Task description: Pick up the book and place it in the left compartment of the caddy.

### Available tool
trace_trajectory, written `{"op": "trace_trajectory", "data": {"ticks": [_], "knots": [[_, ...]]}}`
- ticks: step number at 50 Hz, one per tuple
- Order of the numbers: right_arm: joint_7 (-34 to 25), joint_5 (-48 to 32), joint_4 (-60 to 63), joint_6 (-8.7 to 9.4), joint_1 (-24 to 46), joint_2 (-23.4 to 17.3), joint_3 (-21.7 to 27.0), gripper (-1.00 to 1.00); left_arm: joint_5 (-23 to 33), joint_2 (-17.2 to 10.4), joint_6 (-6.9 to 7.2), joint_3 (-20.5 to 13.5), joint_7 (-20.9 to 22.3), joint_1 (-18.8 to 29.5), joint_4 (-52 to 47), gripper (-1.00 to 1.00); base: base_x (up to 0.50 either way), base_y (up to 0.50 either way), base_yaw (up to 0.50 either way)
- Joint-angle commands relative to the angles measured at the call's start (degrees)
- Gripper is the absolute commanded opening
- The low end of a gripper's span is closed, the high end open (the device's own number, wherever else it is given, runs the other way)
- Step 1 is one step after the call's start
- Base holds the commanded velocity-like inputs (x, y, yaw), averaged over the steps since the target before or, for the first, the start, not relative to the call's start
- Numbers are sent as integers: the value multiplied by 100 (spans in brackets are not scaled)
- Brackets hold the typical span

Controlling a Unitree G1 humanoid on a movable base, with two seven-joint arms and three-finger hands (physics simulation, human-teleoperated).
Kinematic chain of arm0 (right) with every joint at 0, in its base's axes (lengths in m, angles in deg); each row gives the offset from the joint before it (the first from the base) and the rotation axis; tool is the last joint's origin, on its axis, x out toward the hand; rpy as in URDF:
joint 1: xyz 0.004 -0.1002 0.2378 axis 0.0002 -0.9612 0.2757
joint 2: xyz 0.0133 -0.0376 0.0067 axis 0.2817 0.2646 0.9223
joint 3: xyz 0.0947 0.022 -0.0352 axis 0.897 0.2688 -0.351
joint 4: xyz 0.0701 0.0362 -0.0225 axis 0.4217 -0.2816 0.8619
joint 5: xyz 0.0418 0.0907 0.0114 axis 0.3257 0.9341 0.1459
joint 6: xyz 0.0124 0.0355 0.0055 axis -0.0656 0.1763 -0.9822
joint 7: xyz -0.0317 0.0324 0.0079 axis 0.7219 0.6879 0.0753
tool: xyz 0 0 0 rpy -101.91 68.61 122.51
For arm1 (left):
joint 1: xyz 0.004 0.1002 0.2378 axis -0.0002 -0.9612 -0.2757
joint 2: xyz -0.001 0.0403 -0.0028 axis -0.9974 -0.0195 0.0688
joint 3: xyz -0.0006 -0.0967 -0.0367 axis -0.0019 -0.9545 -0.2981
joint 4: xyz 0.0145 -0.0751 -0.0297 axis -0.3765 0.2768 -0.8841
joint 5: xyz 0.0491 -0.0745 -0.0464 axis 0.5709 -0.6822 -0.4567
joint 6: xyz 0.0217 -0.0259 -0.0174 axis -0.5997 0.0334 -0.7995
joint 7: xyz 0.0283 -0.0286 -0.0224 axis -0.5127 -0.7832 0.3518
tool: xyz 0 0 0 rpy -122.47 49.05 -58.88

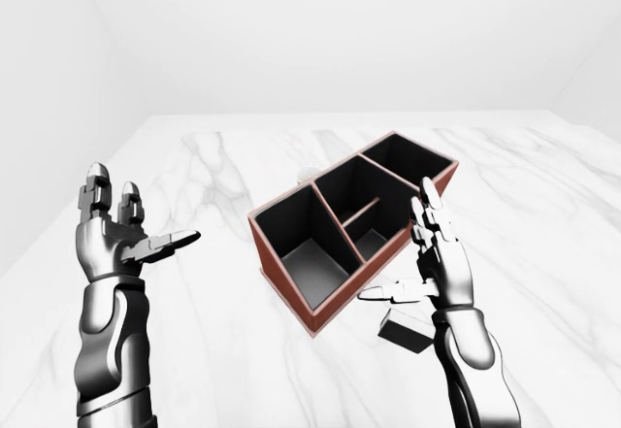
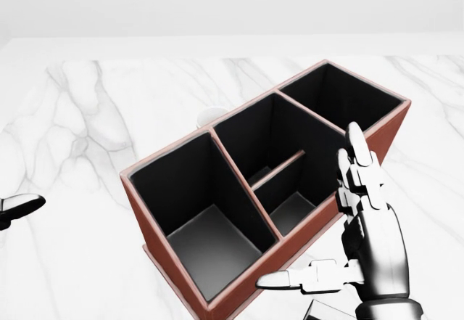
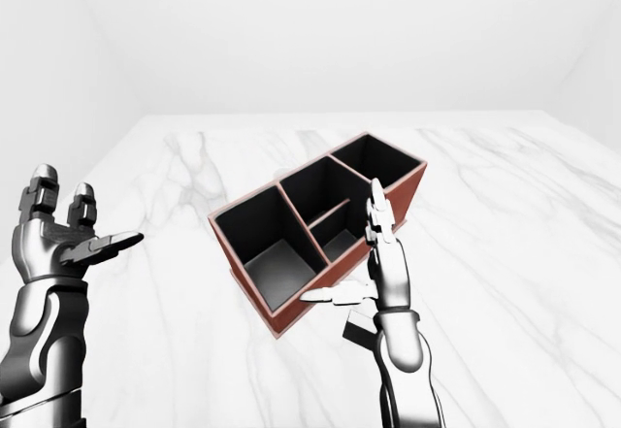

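The brown caddy [image 2: 145, 218] with black insides fills the middle of the head view, its large left compartment [image 2: 196, 229] empty. The small black book [image 1: 406, 329] with white page edges lies flat on the marble beside the caddy's near long wall. In the head view only a corner of the book [image 2: 326, 311] shows at the bottom edge. My right hand [image 1: 403, 253] is open, fingers upright and thumb out to the left, just above the book and not touching it. My left hand [image 1: 146, 214] is raised open at the left, far from both.
A white marble table [image 2: 72, 117] carries everything. Behind the caddy, a small white object [image 2: 210, 115] is mostly hidden by its far wall. The caddy's other compartments also look empty. Plain white walls surround the table.
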Motion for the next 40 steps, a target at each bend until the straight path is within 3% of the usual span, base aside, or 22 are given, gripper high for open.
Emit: {"op": "trace_trajectory", "data": {"ticks": [1,16,31,40], "knots": [[-22,116,-3,0,-39,3,11,100,-2,8,0,-4,8,-47,-25,100,0,0,0],[-166,144,624,0,-500,-84,64,100,-29,0,0,-25,33,-61,-25,100,0,0,0],[-1037,-447,1939,0,-918,-1,791,100,-23,15,0,-41,20,-78,-112,100,0,0,0],[-1269,-892,1829,0,-1149,128,706,100,-29,15,0,-36,-2,-75,-145,100,0,0,0]]}}
